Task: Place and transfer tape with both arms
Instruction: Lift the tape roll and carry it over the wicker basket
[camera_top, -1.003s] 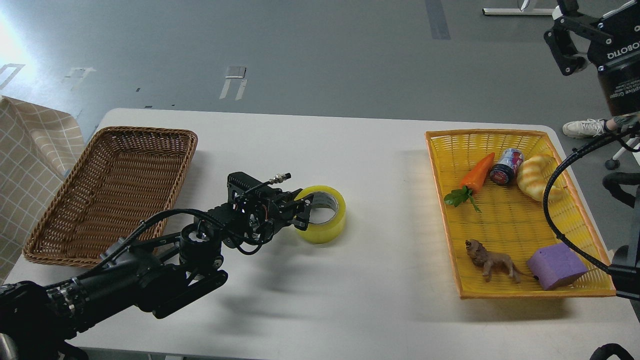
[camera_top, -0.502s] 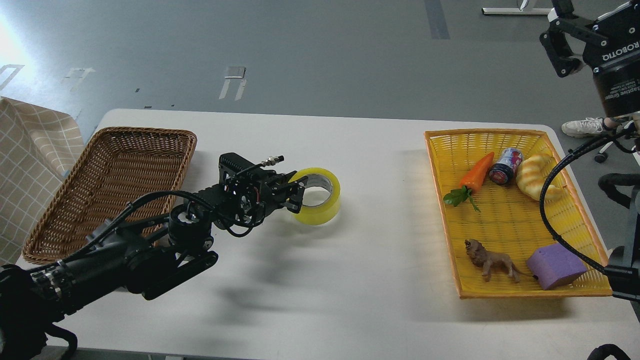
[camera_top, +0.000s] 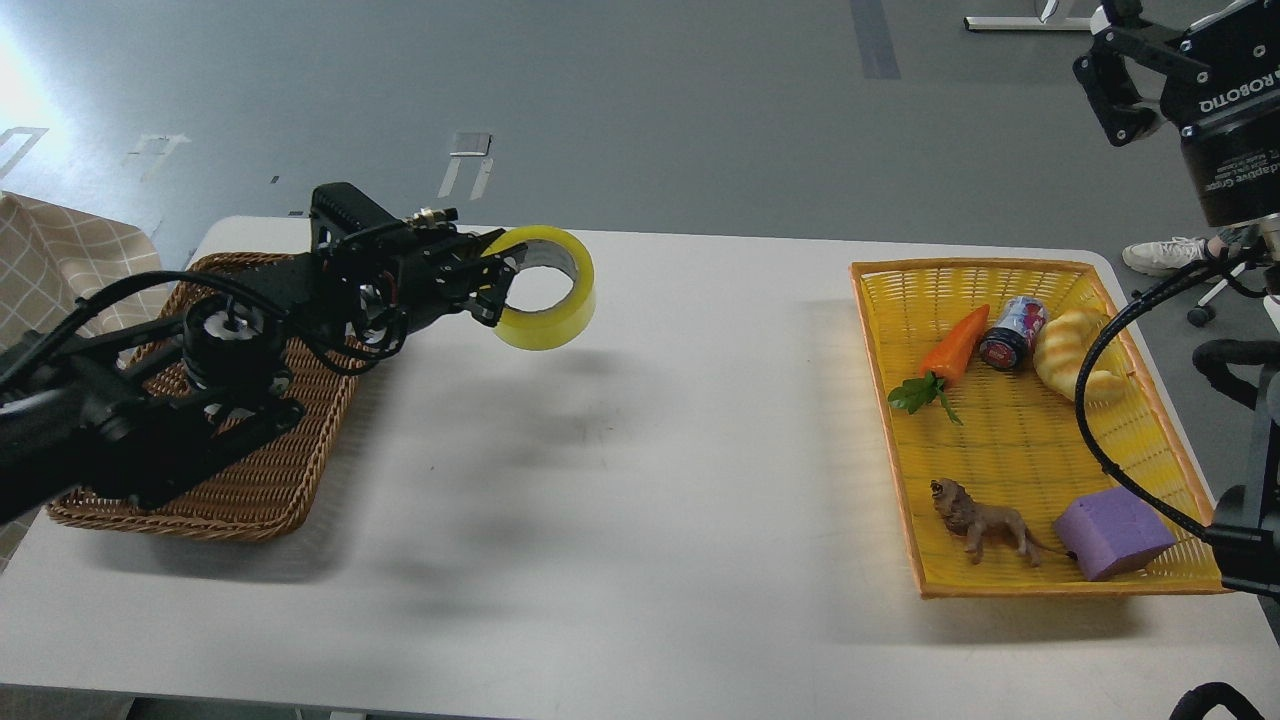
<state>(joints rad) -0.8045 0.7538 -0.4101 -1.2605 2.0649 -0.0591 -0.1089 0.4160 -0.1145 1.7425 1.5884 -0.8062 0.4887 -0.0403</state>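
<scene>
Jaws of the left gripper (camera_top: 497, 290) pinch the wall of the tape (camera_top: 545, 288), lifted clear of the counter (camera_top: 640, 450) at upper left. Carry it level over the brown basket (camera_top: 250, 400), then lower before releasing. Right gripper (camera_top: 1120, 85), top right, looks apart, empty.

Left arm (camera_top: 150, 420) comes in from the left edge, forearm stretched right, wrist level. Left tool (camera_top: 497, 285) fingers clamped, one inside, one outside what it holds. Right arm (camera_top: 1235, 170) raised at top right corner, right tool (camera_top: 1120, 75) only partly in frame, fingers probably spread.
</scene>
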